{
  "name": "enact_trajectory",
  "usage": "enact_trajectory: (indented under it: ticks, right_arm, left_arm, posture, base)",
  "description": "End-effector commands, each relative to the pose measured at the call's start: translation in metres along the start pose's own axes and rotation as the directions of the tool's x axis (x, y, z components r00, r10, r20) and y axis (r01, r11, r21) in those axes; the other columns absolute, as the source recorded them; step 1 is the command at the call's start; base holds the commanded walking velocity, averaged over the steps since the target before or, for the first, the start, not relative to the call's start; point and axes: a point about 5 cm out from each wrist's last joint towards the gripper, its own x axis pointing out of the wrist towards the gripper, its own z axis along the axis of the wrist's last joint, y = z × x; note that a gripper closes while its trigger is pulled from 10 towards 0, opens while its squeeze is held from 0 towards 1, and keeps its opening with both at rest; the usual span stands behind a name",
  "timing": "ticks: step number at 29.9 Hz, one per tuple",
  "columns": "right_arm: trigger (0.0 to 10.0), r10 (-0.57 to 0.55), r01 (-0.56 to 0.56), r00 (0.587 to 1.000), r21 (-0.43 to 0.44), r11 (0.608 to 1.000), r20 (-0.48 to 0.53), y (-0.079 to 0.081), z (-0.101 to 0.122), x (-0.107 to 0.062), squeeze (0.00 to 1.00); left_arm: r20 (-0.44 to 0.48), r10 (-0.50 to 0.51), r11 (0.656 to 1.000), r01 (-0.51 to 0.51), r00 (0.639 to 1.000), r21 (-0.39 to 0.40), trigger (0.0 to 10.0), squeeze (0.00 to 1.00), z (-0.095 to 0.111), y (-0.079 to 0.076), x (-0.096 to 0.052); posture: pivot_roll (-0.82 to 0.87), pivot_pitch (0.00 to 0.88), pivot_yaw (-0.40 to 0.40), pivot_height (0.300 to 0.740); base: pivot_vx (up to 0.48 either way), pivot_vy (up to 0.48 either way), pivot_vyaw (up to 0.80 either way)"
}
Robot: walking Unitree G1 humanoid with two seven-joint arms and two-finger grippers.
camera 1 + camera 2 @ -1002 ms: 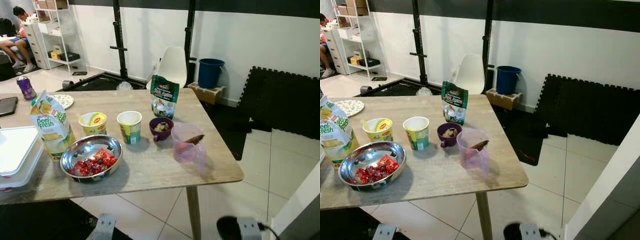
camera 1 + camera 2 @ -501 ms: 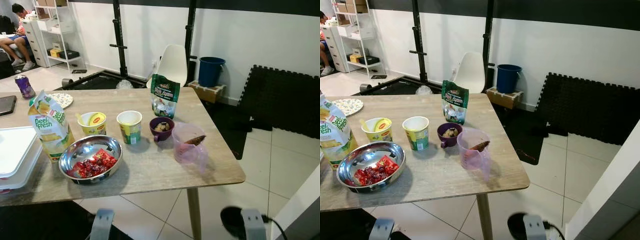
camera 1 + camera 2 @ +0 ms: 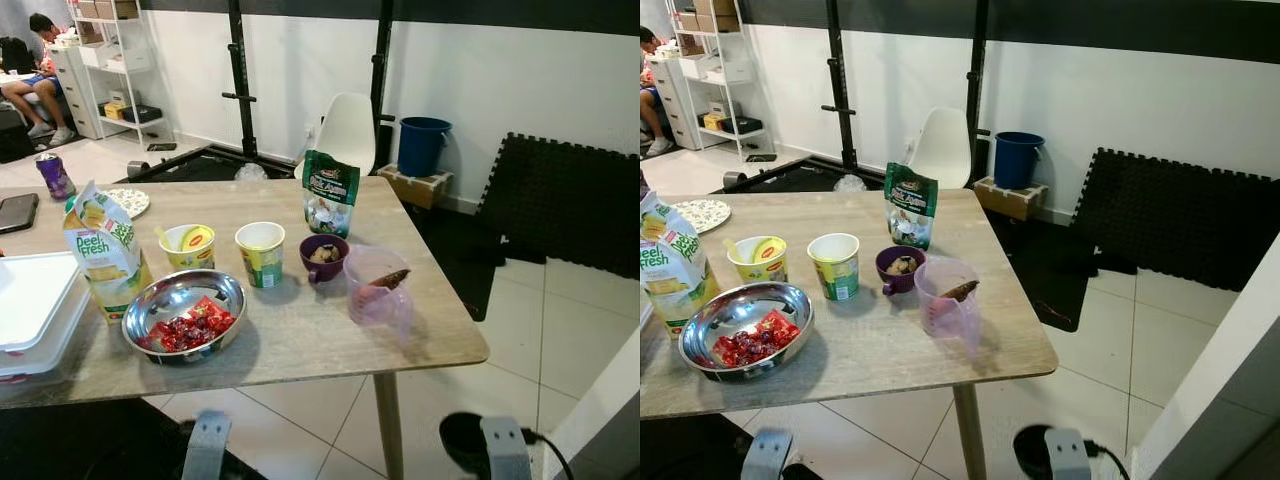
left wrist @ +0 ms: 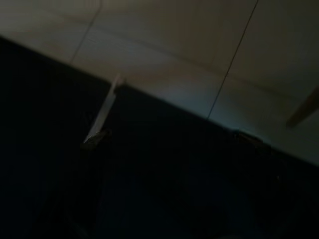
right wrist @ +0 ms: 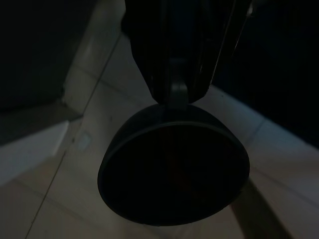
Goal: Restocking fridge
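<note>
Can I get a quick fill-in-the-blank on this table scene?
1. The steel bowl holds ____ candies.
2. The purple cup sits right in front of the green ____.
3. Behind the table stands a white ____.
4. The bucket by the wall is ____.

Answers: red; pouch; chair; blue

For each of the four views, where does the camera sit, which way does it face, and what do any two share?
Left eye view: on the head, looking forward and down at the table with the metal bowl; silver arms at the lower edge.
Right eye view: beside it, same table and juice carton.
Left wrist view: dark, facing floor tiles.
Right wrist view: facing down at a black round object over tiles.
Both wrist views share the tiled floor.
</note>
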Motion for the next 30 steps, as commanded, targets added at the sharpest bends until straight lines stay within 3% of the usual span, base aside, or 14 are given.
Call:
enact_trajectory:
  ticks: [1, 7, 8, 12, 16, 22, 26, 30]
  right_arm:
    - [10.0, -0.017, 0.017, 1.000, 0.013, 1.000, 0.003, -0.004, 0.001, 0.000, 0.00]
    - [10.0, -0.009, 0.009, 1.000, 0.007, 1.000, -0.026, -0.002, -0.010, -0.003, 0.00]
    - [10.0, -0.005, 0.005, 0.998, 0.004, 1.000, -0.059, 0.000, -0.023, -0.008, 0.00]
    - [10.0, -0.004, 0.004, 0.995, 0.000, 1.000, -0.098, 0.000, -0.041, -0.015, 0.00]
    - [10.0, -0.007, 0.007, 0.994, 0.000, 1.000, -0.112, -0.001, -0.048, -0.018, 0.00]
    - [10.0, -0.010, 0.010, 0.996, -0.001, 1.000, -0.094, -0.002, -0.038, -0.014, 0.00]
    - [10.0, -0.012, 0.012, 1.000, 0.008, 1.000, -0.013, -0.002, -0.005, -0.002, 0.00]
    - [10.0, -0.010, 0.010, 1.000, 0.010, 1.000, 0.008, -0.002, 0.005, 0.002, 0.00]
  left_arm:
    - [-0.014, 0.003, 1.000, -0.003, 1.000, -0.003, 10.0, 0.00, -0.003, 0.004, -0.001]
    - [-0.051, 0.003, 1.000, -0.003, 0.999, 0.010, 10.0, 0.00, -0.019, 0.003, -0.006]
    - [-0.093, 0.004, 1.000, -0.003, 0.996, 0.013, 10.0, 0.00, -0.037, 0.003, -0.012]
    - [-0.143, 0.003, 1.000, -0.002, 0.990, 0.010, 10.0, 0.00, -0.058, 0.002, -0.022]
    - [-0.156, 0.002, 1.000, -0.001, 0.988, 0.006, 10.0, 0.00, -0.064, 0.001, -0.024]
    - [-0.115, 0.000, 1.000, 0.000, 0.993, 0.005, 10.0, 0.00, -0.044, 0.000, -0.015]
    - [-0.013, -0.002, 1.000, 0.002, 1.000, -0.001, 10.0, 0.00, -0.002, 0.000, 0.000]
    - [0.013, -0.001, 1.000, 0.001, 1.000, -0.005, 10.0, 0.00, 0.008, 0.000, 0.003]
  posture:
    - [-0.02, 0.092, -0.007, 0.740]
    - [-0.02, 0.097, -0.009, 0.740]
    - [-0.02, 0.103, -0.009, 0.740]
    - [-0.01, 0.106, -0.009, 0.740]
    - [-0.02, 0.104, -0.010, 0.740]
    - [-0.02, 0.093, -0.012, 0.740]
    - [-0.02, 0.077, -0.012, 0.740]
    - [-0.02, 0.077, -0.013, 0.740]
  base:
    - [0.000, 0.000, 0.00]
    - [0.000, 0.000, 0.00]
    - [0.000, 0.000, 0.00]
    - [0.000, 0.000, 0.00]
    - [0.000, 0.000, 0.00]
    - [0.000, 0.000, 0.00]
    - [0.000, 0.000, 0.00]
    - [0.000, 0.000, 0.00]
